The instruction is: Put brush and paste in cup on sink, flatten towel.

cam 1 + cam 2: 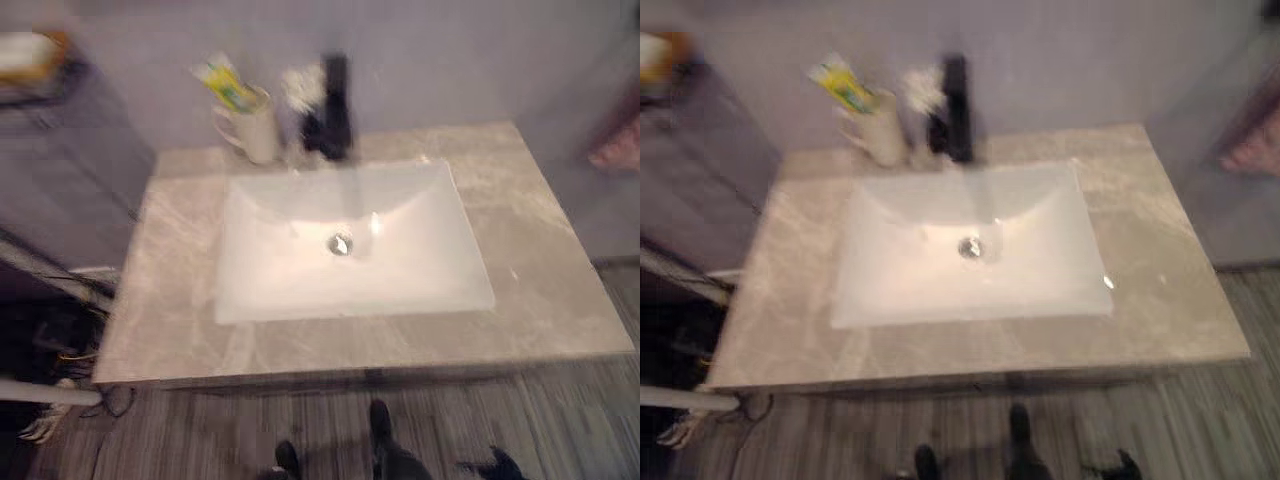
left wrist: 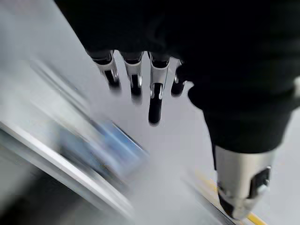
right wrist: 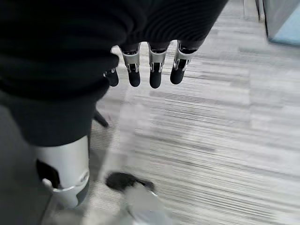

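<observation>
Hands (image 2: pixel 154 93) (image 3: pixel 150 70) are moving and empty while we are eyeing the light, slippery paste (image 1: pixel 228 86) already standing in the breakable cup (image 1: pixel 255 128) behind the sink (image 1: pixel 345 245), best pinched mid-body.

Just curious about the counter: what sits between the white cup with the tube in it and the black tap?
In the left eye view, a pale, blurred object stands between the cup and the black tap; what it is cannot be told.
</observation>
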`<state>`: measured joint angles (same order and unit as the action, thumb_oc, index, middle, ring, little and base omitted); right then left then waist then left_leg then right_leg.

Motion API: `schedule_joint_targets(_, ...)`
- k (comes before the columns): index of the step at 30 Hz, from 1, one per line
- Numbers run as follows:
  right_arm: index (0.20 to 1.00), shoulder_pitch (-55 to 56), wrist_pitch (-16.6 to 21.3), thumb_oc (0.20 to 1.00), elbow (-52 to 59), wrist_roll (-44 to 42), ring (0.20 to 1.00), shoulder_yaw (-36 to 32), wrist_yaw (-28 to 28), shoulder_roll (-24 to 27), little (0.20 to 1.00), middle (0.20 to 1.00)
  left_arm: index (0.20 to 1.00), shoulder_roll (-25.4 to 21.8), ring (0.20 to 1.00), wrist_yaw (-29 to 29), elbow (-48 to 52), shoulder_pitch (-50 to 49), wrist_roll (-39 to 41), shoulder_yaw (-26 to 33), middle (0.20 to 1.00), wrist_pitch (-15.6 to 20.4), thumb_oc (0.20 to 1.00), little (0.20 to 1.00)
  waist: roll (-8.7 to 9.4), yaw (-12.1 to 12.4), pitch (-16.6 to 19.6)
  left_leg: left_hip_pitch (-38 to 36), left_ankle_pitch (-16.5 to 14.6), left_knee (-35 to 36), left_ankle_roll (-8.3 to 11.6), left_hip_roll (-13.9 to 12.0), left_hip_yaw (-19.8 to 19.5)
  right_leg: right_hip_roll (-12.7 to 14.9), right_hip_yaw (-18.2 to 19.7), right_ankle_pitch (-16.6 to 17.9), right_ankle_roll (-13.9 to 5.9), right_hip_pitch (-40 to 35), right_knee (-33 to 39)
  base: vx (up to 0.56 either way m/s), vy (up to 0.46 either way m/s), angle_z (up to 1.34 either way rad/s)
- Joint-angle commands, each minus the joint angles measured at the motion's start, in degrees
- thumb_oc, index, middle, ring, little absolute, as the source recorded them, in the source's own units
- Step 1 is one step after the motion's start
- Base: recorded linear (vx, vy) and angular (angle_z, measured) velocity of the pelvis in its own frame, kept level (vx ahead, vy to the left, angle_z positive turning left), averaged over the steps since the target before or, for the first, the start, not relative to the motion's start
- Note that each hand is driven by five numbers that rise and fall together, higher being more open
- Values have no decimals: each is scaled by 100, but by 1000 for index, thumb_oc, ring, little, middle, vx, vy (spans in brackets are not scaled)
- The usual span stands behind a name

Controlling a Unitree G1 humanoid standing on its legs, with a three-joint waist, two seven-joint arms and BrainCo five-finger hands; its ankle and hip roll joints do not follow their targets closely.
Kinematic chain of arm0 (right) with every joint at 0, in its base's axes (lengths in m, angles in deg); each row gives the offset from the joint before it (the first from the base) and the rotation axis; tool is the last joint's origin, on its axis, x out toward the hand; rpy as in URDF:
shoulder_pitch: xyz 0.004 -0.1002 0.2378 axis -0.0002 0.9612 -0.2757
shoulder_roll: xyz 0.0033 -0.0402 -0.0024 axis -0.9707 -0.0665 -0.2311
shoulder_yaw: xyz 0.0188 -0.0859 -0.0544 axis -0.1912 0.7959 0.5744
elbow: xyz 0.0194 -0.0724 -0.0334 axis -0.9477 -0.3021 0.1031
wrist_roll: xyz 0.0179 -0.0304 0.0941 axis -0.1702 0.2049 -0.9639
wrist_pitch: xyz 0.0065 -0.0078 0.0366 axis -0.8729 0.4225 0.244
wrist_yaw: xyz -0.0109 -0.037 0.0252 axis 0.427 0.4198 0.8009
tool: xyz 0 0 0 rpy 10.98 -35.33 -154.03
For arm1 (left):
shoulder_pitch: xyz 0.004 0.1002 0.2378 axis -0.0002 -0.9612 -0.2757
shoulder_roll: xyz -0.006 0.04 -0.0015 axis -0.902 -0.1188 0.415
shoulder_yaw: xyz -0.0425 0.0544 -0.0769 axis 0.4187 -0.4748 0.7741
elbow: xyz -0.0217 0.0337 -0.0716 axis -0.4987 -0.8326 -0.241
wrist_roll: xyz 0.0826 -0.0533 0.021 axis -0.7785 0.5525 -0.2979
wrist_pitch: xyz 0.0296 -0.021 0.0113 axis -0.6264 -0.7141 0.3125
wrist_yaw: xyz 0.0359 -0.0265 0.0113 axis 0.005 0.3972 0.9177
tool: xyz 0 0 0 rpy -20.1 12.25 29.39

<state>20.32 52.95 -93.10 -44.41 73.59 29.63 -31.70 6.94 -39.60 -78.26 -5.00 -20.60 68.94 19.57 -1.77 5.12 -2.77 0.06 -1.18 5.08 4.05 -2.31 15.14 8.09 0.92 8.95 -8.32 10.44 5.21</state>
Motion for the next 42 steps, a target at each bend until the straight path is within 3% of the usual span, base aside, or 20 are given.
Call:
schedule_joint_targets(1, 1000, -367, -71, 1000, 564, 254, 1000, 44, 144, 258, 1000, 1000, 1000, -776, 1000, -748, -1325, 1461, 114, -1336, 1000, -330, 1000, 1000, 187, -443, -389, 768, 102, -738, -77, 207, -669, 543, -146, 199, -270, -62, -21, -152, 296, 68)
schedule_joint_targets(3, 1000, -247, 7, 1000, 1223, -31, 1000, -278, 149, 386, 1000, 1000, 1000, -618, 1000, -1634, -3309, 1457, -913, -2557, 1000, -936, 1000, 1000, 218, -601, -442, 856, 63, -792, -200, 383, -651, 694, -130, 391, -338, 6, -34, -187, 306, 56)
schedule_joint_targets(5, 1000, -309, 84, 1000, 1565, -265, 1000, -171, 196, 258, 1000, 1000, 1000, -381, 1000, -1950, -4918, 2056, -2176, -3777, 1000, -1282, 1000, 1000, 280, -800, -569, 853, 123, -637, -280, 478, -496, 752, -14, 540, -381, 384, -390, -225, 277, 3)
schedule_joint_targets(7, 1000, -303, 98, 1000, 1962, -237, 1000, 10, 293, 257, 1000, 1000, 1000, -41, 1000, -2893, -5187, 2209, -3783, -5255, 1000, -1441, 1000, 1000, 260, -938, -795, 748, 154, -554, -316, 358, -292, 544, -259, 310, -325, 689, -1001, -222, 232, -73)
schedule_joint_targets(9, 1000, -120, 59, 1000, 2033, -91, 1000, 201, 416, 257, 1000, 1000, 1000, -42, 1000, -2833, -4943, 2193, -4024, -5441, 1000, -1368, 1000, 1000, 222, -976, -835, 678, 275, -455, -336, 304, -87, 255, -555, -164, -179, 625, -1541, -149, 196, -102)
schedule_joint_targets(10, 1000, -36, 82, 1000, 1965, -171, 1000, 240, 413, 147, 1000, 1000, 1000, 88, 1000, -2667, -4895, 2390, -3236, -5108, 1000, -1389, 1000, 1000, 226, -934, -846, 633, 366, -386, -355, 274, 10, 152, -773, -420, -105, 518, -1903, -198, 232, -140)
schedule_joint_targets(11, 1000, -110, -44, 1000, 1482, 48, 1000, 444, 447, -16, 1000, 1000, 1000, 510, 1000, -3324, -5371, 2584, -3186, -5359, 1000, -1537, 1000, 1000, 156, -844, -728, 533, 519, -184, -387, 100, 482, -128, -1194, -1170, 97, 52, -2545, -163, 155, -117)
schedule_joint_targets(14, 1000, -203, -116, 1000, 1156, 210, 1000, 538, 431, -122, 1000, 1000, 1000, 643, 1000, -3234, -5218, 2704, -3116, -5500, 1000, -1599, 1000, 1000, 199, -704, -568, 488, 452, -167, -389, 59, 867, -12, -1645, -1703, 134, -448, -2800, -68, 57, -168)
schedule_joint_targets(17, 1000, -506, -144, 1000, 832, 159, 1000, 558, 364, -230, 1000, 1000, 1000, 784, 1000, -3206, -4941, 2775, -3137, -5838, 1000, -1486, 1000, 1000, 243, -495, -355, 629, 349, -496, -514, -231, 2121, 263, -2307, -1601, 65, -1027, -2532, -253, -3, -179)
schedule_joint_targets(19, 1000, -644, -55, 1000, 1082, -132, 1000, 512, 381, -176, 1000, 1000, 1000, 840, 1000, -3106, -4841, 2852, -3048, -5838, 1000, -1471, 1000, 1000, 174, -476, -338, 693, 356, -631, -477, -449, 2686, 222, -2402, -1705, 46, -1109, -2216, -253, -116, -360)
schedule_joint_targets(22, 1000, -705, 50, 1000, 1536, -192, 1000, 477, 247, -21, 1000, 1000, 1000, 802, 1000, -2971, -4443, 2946, -2966, -5950, 1000, -1364, 1000, 1000, 87, -431, -453, 673, 574, -823, -246, -778, 3074, 116, -2213, -1681, 154, -1014, -1640, -208, -225, -304)
schedule_joint_targets(24, 1000, -430, 121, 1000, 1894, -244, 1000, 294, 90, 158, 1000, 1000, 1000, 697, 1000, -2831, -4023, 3173, -2861, -6005, 1000, -1287, 1000, 1000, 6, -622, -543, 764, 630, -1058, -116, -851, 2873, -118, -1649, -1625, 166, -1082, -1140, -60, -204, -188)
schedule_joint_targets(26, 1000, -403, 160, 1000, 1990, -268, 1000, 231, 59, 220, 1000, 1000, 1000, 707, 1000, -2661, -3935, 3315, -2782, -6004, 1000, -1275, 1000, 1000, -33, -653, -663, 858, 703, -1269, 37, -943, 2652, -188, -1465, -1575, 209, -1105, -1014, -73, -129, -128)
schedule_joint_targets(28, 1000, -361, 200, 1000, 2160, -190, 1000, 286, 38, 387, 1000, 1000, 1000, 701, 1000, -2466, -3812, 3509, -2623, -6026, 1000, -1255, 1000, 1000, -6, -602, -853, 1055, 710, -1393, 166, -752, 1636, -252, -1118, -1474, 240, -1056, -865, -149, -143, -59)
schedule_joint_targets(30, 1000, -375, 224, 1000, 2338, -16, 1000, 391, 38, 556, 1000, 1000, 1000, 640, 1000, -2272, -3483, 3564, -2271, -5888, 1000, -1160, 1000, 1000, 39, -506, -1039, 1204, 570, -1612, 34, -455, 480, -389, -770, -1294, 310, -940, -824, -112, -173, -114)
schedule_joint_targets(31, 1000, -478, 253, 1000, 2433, 64, 1000, 519, 69, 609, 1000, 1000, 1000, 584, 1000, -2184, -3388, 3617, -1912, -5749, 1000, -1064, 1000, 1000, 98, -377, -1108, 1270, 376, -1754, -55, -124, -447, -545, -375, -1238, 359, -861, -879, 24, -126, -204)
schedule_joint_targets(32, 1000, -481, 253, 1000, 2432, 64, 1000, 520, 69, 608, 1000, 1000, 1000, 584, 1000, -2185, -3389, 3619, -1911, -5748, 1000, -1064, 1000, 1000, 99, -374, -1096, 1284, 390, -1743, -54, -126, -445, -548, -372, -1227, 361, -843, -876, 108, -120, -204)
schedule_joint_targets(33, 1000, -610, 292, 1000, 2442, -33, 1000, 576, 108, 610, 1000, 1000, 1000, 540, 1000, -2142, -3385, 3717, -1693, -5699, 1000, -1024, 1000, 1000, 145, -240, -1115, 1348, 365, -1612, -114, 145, -1184, -720, 16, -1223, 402, -849, -915, 141, -52, -177)
schedule_joint_targets(35, 1000, -629, 327, 1000, 2499, -70, 1000, 563, 139, 607, 1000, 1000, 1000, 565, 1000, -2190, -3459, 3790, -1677, -5703, 1000, -1025, 1000, 1000, 147, -249, -1101, 1464, 437, -1597, -128, 166, -1302, -814, 191, -1243, 418, -878, -966, 118, -25, -142)
schedule_joint_targets(42, 1000, -625, 466, 1000, 2763, -784, 1000, 512, 496, 481, 1000, 1000, 1000, 624, 1000, -2364, -3228, 3750, -1402, -5706, 1000, -898, 1000, 1000, 254, -399, -945, 968, 156, -1300, -319, 232, -852, -832, 590, -1216, 327, -846, -910, 67, 86, -64)
